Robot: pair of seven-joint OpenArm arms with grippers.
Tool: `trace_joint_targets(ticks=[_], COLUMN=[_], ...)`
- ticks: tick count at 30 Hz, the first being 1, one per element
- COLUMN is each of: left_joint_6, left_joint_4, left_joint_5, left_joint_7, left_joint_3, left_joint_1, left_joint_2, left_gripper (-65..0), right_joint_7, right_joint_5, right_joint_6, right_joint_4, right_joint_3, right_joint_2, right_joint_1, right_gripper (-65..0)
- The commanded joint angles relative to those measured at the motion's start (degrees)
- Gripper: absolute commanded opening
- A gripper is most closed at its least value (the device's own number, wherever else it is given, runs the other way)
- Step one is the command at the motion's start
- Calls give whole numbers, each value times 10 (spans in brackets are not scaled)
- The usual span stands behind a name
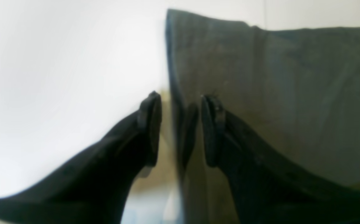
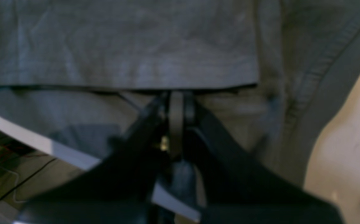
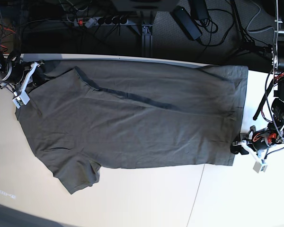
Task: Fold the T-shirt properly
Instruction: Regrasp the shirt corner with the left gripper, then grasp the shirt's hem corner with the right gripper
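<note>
Both pincers at opposite ends of the shirt, set up for a fold.

The shirt [image 3: 132, 113] lies spread on the white surface [image 3: 146, 198], one long side already doubled over, collar end toward the right arm and hem toward the left. The left pincer [image 1: 180, 124] stands released, its jaws straddling the hem's corner edge, probably to pinch that corner. The right pincer [image 2: 176, 105] is clenched at a folded edge near the collar; whether cloth is actually caught is too blurred to tell. Bare surface lies open along the sleeve side, giving room to carry cloth over; the far long edge lies close to the surface's rim, beyond which cables [image 3: 213, 28] lie on the floor.
</note>
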Motion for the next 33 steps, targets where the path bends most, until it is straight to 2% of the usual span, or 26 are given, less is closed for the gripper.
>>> trace_joint_targets(ticks=[1, 11, 12, 17, 18, 23, 26, 33], left_joint_6=[2, 2, 2, 2, 2, -5, -18, -18], left_joint_4=[3, 3, 3, 3, 3, 3, 3, 3], left_joint_5=[5, 6, 6, 7, 5, 2, 2, 2], left_joint_7=[6, 13, 12, -7, -17, -59, -59, -54], left_joint_3=[-1, -1, -1, 2, 2, 16, 31, 42], left_joint_1=[-10, -10, -10, -10, -10, -10, -10, -10], left_joint_2=[0, 22, 22, 23, 23, 23, 23, 23], left_gripper=[-396, -402, -420, -635, -650, -650, -650, -650], right_joint_7=[-16, -16, -16, -15, -15, -16, -18, -18], right_joint_5=[-10, -10, -10, -11, -11, -10, -10, -11], right_joint_6=[5, 5, 5, 5, 4, 5, 5, 5], right_joint_4=[-1, -1, -1, -1, 0, 19, 41, 74], right_joint_3=[0, 0, 0, 0, 0, 3, 8, 16], right_joint_2=[6, 6, 6, 6, 6, 6, 7, 8], right_joint_1=[-2, -2, -2, 0, 0, 14, 29, 96], right_gripper=[-650, -650, -650, -650, -650, -650, -650, -650])
